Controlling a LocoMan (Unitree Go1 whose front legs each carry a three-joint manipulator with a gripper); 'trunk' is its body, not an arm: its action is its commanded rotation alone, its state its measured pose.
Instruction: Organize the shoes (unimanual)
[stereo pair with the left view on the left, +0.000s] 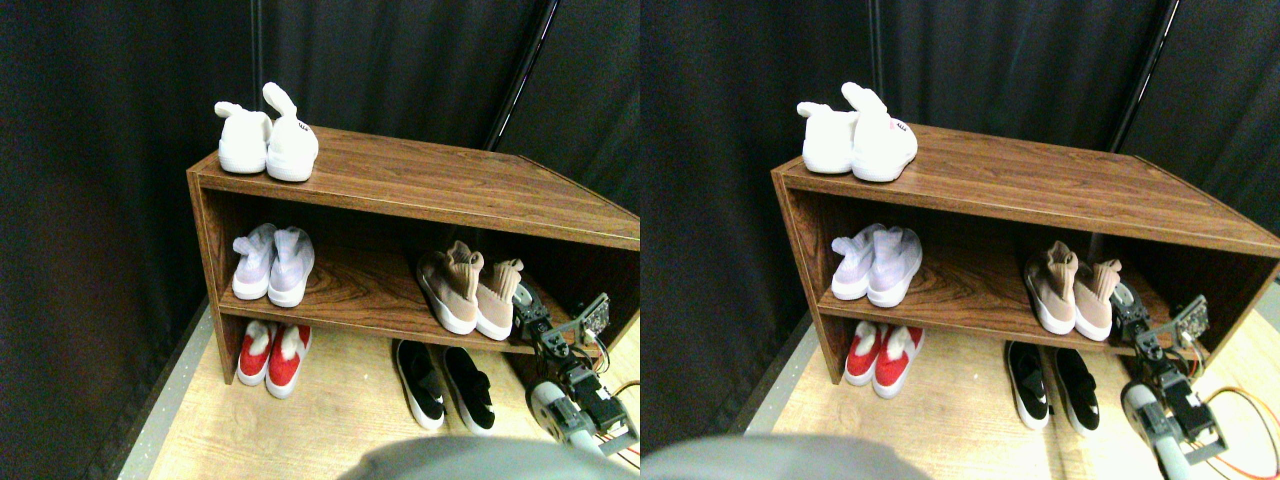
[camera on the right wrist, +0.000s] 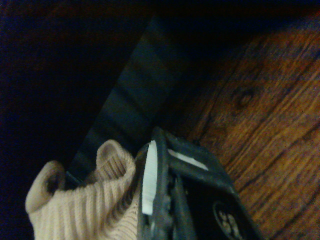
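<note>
Two tan knit sneakers stand side by side on the right of the middle shelf, the left one (stereo pair with the left view on the left: 448, 288) and the right one (stereo pair with the left view on the left: 497, 297). My right gripper (stereo pair with the left view on the left: 526, 306) is at the heel of the right one, touching its sock collar. In the wrist view the ribbed tan collar (camera on the right wrist: 85, 205) lies against the white pad of the gripper (camera on the right wrist: 159, 190), with the shelf board (camera on the right wrist: 270, 115) beyond. The black slip-ons (stereo pair with the left view on the left: 444, 384) sit as a pair on the floor under the shelf, left of my arm.
The wooden shoe rack (stereo pair with the left view on the left: 420, 185) carries white bunny-ear slippers (stereo pair with the left view on the left: 266, 138) on its top left and lavender sneakers (stereo pair with the left view on the left: 273, 264) on the middle shelf's left. Red shoes (stereo pair with the left view on the left: 273, 356) stand on the floor below them. Dark curtains hang behind.
</note>
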